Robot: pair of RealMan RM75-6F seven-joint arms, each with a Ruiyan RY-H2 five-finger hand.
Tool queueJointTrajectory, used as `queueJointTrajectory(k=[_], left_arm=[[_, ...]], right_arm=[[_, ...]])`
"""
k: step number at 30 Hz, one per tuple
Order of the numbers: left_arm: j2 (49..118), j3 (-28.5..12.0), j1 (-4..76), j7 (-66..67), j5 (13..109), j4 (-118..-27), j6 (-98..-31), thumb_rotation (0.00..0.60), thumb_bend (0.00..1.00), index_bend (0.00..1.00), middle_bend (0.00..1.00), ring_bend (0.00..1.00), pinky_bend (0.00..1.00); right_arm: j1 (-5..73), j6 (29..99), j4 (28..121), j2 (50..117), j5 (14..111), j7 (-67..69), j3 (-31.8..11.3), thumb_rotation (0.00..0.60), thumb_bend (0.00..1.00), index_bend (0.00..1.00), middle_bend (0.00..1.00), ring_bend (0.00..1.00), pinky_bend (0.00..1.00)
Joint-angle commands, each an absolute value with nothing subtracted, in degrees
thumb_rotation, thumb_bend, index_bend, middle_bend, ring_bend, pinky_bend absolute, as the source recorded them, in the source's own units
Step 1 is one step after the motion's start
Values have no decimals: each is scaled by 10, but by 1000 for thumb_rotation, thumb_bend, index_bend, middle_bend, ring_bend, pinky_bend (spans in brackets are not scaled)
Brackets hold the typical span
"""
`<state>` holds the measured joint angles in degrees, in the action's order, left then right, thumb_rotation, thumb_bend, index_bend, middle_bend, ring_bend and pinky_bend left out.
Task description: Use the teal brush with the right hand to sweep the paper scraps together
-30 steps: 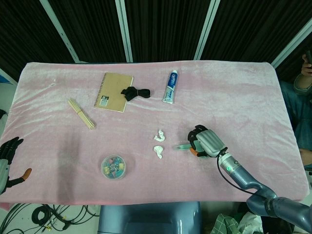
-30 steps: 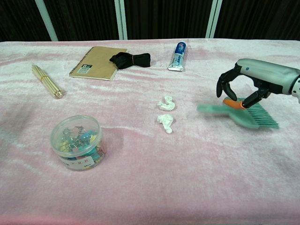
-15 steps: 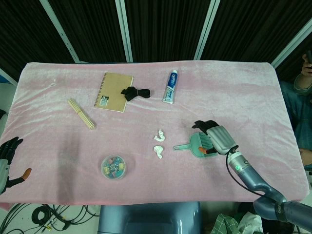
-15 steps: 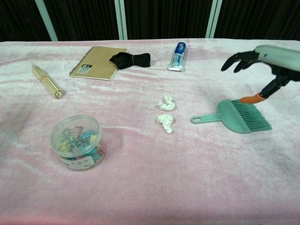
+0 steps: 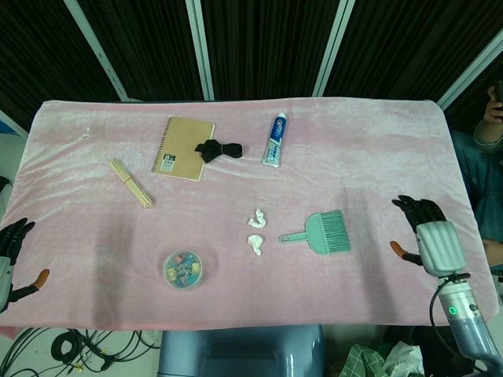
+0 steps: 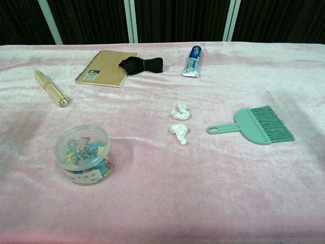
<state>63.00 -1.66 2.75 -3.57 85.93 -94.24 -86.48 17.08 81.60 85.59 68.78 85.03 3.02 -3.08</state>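
The teal brush (image 5: 321,232) lies flat on the pink cloth, handle pointing left toward the scraps, bristles to the right; the chest view shows the brush (image 6: 253,125) untouched. Two white paper scraps (image 5: 256,217) (image 5: 255,244) sit close together just left of the handle, and appear in the chest view as scraps (image 6: 179,111) (image 6: 179,132). My right hand (image 5: 428,236) hovers open near the table's right edge, well clear of the brush, holding nothing. My left hand (image 5: 9,255) rests open at the table's left front corner. Neither hand appears in the chest view.
A round clear tub of clips (image 5: 184,269) stands front left of the scraps. At the back lie a brown notebook (image 5: 183,148), a black band (image 5: 218,149) and a toothpaste tube (image 5: 274,139). A bundle of sticks (image 5: 130,183) lies at the left.
My right hand let go of the brush, which now lies flat on the cloth. The hand drew back to the right, away from it. The scraps have not moved.
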Motion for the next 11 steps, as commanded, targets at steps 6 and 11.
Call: queueJointTrajectory(k=[6, 11], left_arm=[[631, -14, 23, -31, 865, -946, -873, 600, 280, 78, 41, 56, 131], [632, -14, 22, -26, 867, -946, -875, 600, 279, 77, 43, 51, 115]], right_arm=[[110, 895, 754, 764, 907, -20, 11, 600, 129, 178, 137, 176, 154], [104, 905, 739, 774, 920, -14, 12, 600, 129, 175, 137, 176, 154]])
